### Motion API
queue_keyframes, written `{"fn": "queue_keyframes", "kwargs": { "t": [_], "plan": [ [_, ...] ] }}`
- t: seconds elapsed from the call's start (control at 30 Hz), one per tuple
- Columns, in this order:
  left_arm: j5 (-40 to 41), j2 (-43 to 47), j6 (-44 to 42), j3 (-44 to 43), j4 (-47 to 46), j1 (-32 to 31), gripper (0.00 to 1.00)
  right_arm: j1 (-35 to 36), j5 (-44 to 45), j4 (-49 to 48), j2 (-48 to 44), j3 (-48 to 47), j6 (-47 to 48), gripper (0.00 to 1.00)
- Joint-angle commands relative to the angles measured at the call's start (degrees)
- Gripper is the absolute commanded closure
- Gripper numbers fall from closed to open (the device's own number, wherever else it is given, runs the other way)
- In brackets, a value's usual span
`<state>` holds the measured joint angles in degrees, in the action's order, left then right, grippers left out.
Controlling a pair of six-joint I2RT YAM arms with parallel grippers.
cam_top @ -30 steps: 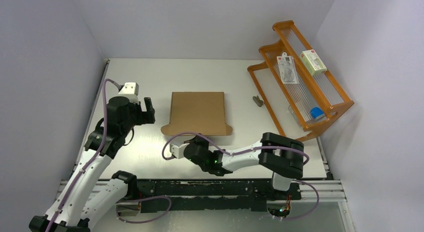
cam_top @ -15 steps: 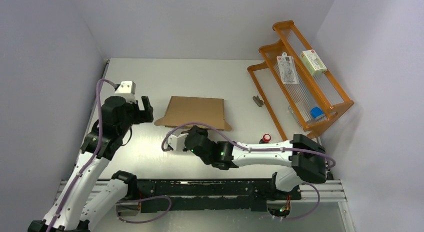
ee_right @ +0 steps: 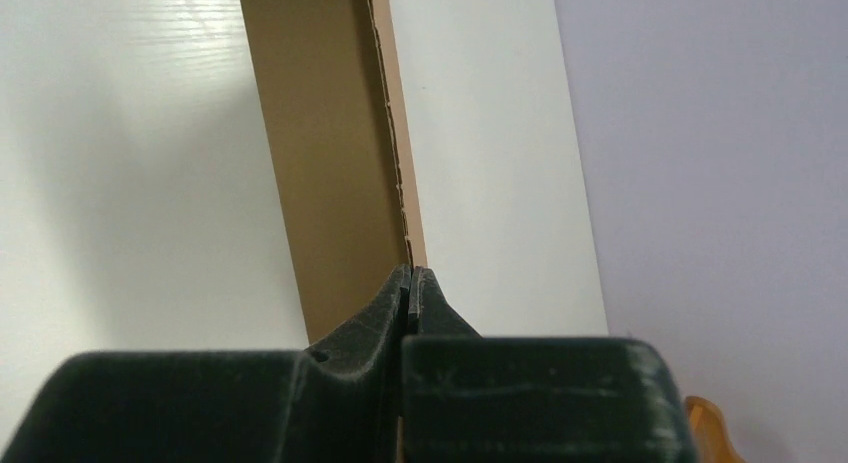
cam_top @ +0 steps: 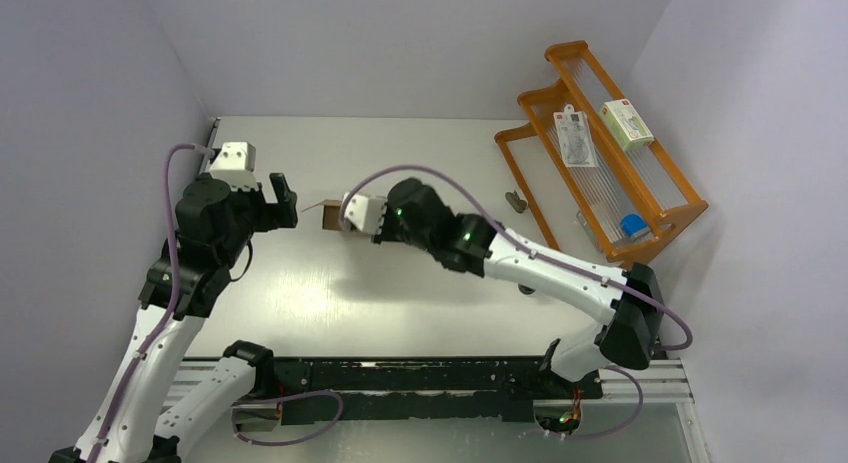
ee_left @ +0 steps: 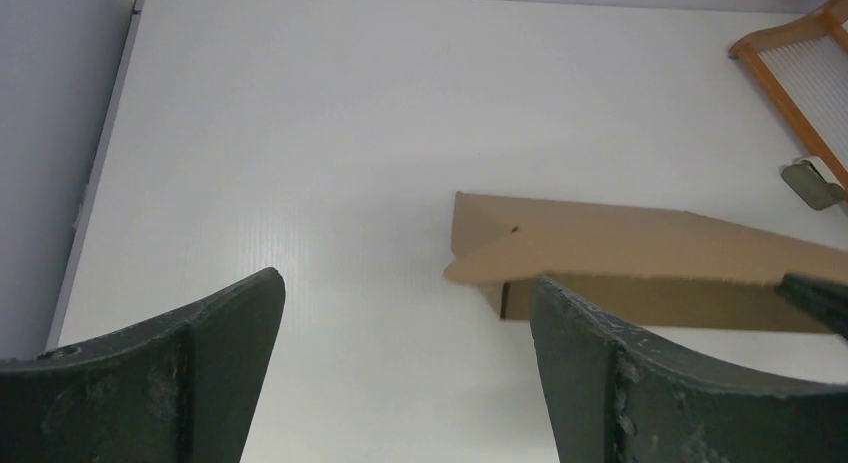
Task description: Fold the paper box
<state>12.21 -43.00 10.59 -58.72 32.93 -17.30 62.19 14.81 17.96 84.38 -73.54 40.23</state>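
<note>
The paper box [ee_left: 640,268] is brown cardboard lying mid-table, with its top panel raised at an angle above the base. In the top view my right arm covers nearly all of it, and only a brown corner [cam_top: 327,212] shows. My right gripper [ee_right: 410,273] is shut on the thin edge of a cardboard panel [ee_right: 330,153], which runs straight away from the fingertips. My left gripper [ee_left: 405,283] stands open just left of the box's near corner, with nothing between its fingers [ee_left: 600,353]. From above, the left gripper [cam_top: 284,201] sits a short gap left of the brown corner.
An orange wire rack [cam_top: 600,173] stands at the right back, holding a white-and-green carton [cam_top: 627,123], a hanging packet [cam_top: 575,138] and a blue item [cam_top: 632,224]. A small grey object [cam_top: 516,201] lies beside the rack's foot. Walls close the table's left, back and right.
My right arm swung from the near edge back over the box, raising the cardboard panel from flat to steeply tilted. The left gripper drifted back and left, staying open.
</note>
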Motion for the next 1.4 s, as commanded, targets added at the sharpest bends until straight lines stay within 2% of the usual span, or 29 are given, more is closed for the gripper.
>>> {"fn": "queue_keyframes", "kwargs": {
  "t": [0.0, 0.23, 0.4, 0.6, 0.83, 0.9, 1.03, 1.17, 1.37],
  "plan": [
    [-2.25, -1.0, -1.94, -3.61, 1.17, 0.6, 0.04, -7.02, -13.95, 7.64, 1.52, -5.68, -0.17, 1.0],
    [-4.98, -2.99, -2.68, -4.45, 0.73, 0.6, 0.04, -13.14, -26.26, 16.51, 5.14, -15.39, 1.99, 1.0],
    [-8.81, -4.41, -4.77, -3.69, -1.1, 0.6, 0.04, -17.5, -33.0, 17.16, 6.6, -16.68, 3.19, 1.0],
    [-11.68, -8.26, -6.55, -3.35, -2.11, 0.6, 0.05, -18.89, -34.96, 18.86, 10.84, -19.21, 3.46, 0.99],
    [-10.95, -12.51, -7.84, -5.02, -1.27, 0.61, 0.05, -19.07, -32.44, 14.49, 9.67, -18.35, 0.83, 0.74],
    [-11.64, -14.45, -8.11, -6.54, -0.41, 0.6, 0.06, -19.29, -30.83, 12.59, 8.59, -17.59, -0.26, 0.64],
    [-12.51, -16.96, -8.67, -8.69, 0.45, 0.6, 0.07, -19.59, -26.96, 10.26, 6.08, -16.17, -3.29, 0.51],
    [-12.33, -18.74, -9.87, -10.57, 1.01, 0.6, 0.07, -19.77, -21.02, 6.62, 1.15, -11.65, -8.46, 0.42],
    [-12.32, -23.29, -9.89, -12.66, 0.68, 0.6, 0.08, -20.28, -10.44, 5.97, -3.62, -7.09, -21.34, 0.33]
  ]
}}
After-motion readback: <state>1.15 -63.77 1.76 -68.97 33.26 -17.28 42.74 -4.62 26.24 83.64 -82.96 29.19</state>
